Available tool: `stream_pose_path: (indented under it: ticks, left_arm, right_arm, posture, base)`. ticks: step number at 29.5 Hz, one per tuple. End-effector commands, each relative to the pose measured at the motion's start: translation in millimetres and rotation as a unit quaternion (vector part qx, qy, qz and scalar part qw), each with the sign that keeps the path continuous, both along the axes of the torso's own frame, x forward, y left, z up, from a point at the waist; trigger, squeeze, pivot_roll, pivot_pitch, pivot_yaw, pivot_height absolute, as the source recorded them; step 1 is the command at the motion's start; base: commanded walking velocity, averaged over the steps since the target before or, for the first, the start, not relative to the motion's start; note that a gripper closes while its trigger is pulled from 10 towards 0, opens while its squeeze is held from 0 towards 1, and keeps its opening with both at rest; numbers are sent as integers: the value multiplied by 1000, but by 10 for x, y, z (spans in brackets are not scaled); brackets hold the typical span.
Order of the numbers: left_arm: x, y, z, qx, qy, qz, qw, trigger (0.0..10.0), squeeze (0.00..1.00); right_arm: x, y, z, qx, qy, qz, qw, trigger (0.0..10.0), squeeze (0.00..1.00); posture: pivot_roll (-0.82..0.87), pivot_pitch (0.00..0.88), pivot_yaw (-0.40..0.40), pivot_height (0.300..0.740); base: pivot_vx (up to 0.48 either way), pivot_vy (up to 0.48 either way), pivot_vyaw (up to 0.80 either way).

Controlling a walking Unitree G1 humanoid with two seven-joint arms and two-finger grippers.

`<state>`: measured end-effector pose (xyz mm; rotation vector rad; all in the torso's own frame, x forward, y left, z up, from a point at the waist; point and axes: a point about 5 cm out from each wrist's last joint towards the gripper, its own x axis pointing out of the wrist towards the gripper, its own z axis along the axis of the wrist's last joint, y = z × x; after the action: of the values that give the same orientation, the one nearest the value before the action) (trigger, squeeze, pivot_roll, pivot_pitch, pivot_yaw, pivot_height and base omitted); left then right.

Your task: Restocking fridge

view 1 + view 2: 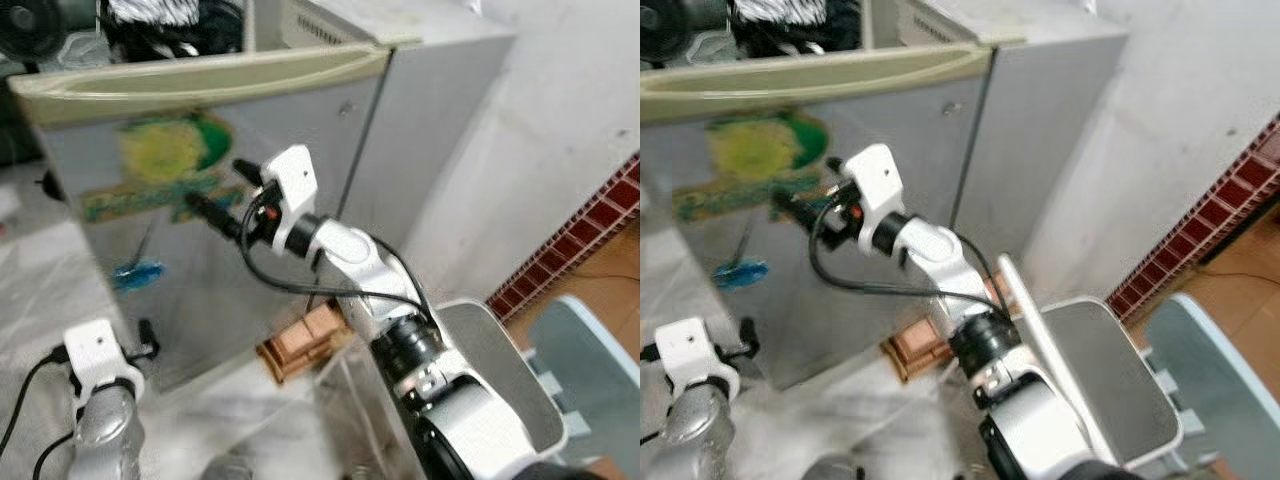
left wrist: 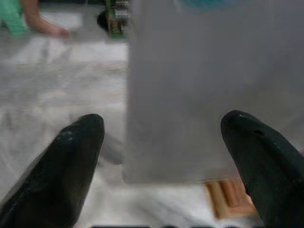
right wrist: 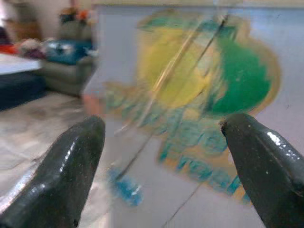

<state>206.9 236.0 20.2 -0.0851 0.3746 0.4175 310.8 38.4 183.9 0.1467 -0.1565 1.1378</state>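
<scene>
Left eye view: right gripper (image 1: 222, 196) reaches forward, fingers spread, near the fridge (image 1: 250, 230) door's green-yellow sticker (image 1: 170, 150). Left gripper (image 1: 150, 338) hangs low, fingers apart, beside the door's lower edge. Wooden block (image 1: 300, 342) lies underneath.

Your left gripper (image 2: 161, 156) has its two black fingers (image 2: 61, 166) spread wide, pointing at the grey fridge door (image 2: 213, 90). Below the door's lower edge lies a brown block (image 2: 228, 199) on the pale marbled floor (image 2: 61, 80)
</scene>
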Motion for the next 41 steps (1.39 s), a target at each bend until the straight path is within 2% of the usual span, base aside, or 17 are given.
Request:
stream_pose_path:
  ticks: [1,5,10,23,25,27,29,31,35,41]
  left_arm:
    - [-47,58,-10,9,6,1,1000,10000,0]
    - [-40,44,-1,8,3,-9,1000,10000,0]
    - [-31,41,8,8,1,-13,1000,10000,0]
    - [-35,18,5,10,-2,-23,1000,10000,0]
    - [-38,8,10,10,-7,-26,1000,10000,0]
    - [-37,-1,0,4,-4,-26,1000,10000,0]
    - [-37,0,-1,3,-4,-25,1000,10000,0]
    - [-37,8,2,3,-8,-18,1000,10000,0]
    - [-33,10,6,4,-10,-15,1000,10000,0]
    - [-16,11,20,4,-18,-14,1000,10000,0]
  right_arm:
    - [-222,308,49,41,16,53,998,10000,0]
    - [-222,302,20,34,16,49,998,10000,0]
    - [-222,285,-20,27,17,46,998,10000,0]
    - [-229,252,-84,4,10,34,999,10000,0]
    - [-179,226,-124,-22,-12,-6,1000,10000,0]
    - [-118,194,-187,-44,-9,-42,998,10000,0]
    - [-105,185,-202,-48,-8,-49,998,10000,0]
    - [-30,137,-241,-76,-14,-93,993,10000,0]
    - [36,100,-197,-73,-25,-139,987,10000,0]
    - [14,140,-89,-38,-25,-133,990,10000,0]
  posture:
    - [217,0,-112,740]
    - [213,0,-107,740]
    - [209,0,-102,740]
    - [205,0,-107,740]
    - [205,0,-108,740]
    - [203,0,-109,740]
    - [203,0,-109,740]
    - [201,0,-109,740]
    - [200,0,-110,740]
    - [195,0,-108,740]
  base:
    - [0,0,800]
    - [0,0,687]
    - [0,100,0]
    - [0,441,0]
    - [294,379,0]
    - [330,349,0]
    - [330,349,0]
    - [324,352,0]
    - [81,88,0]
    - [0,0,0]
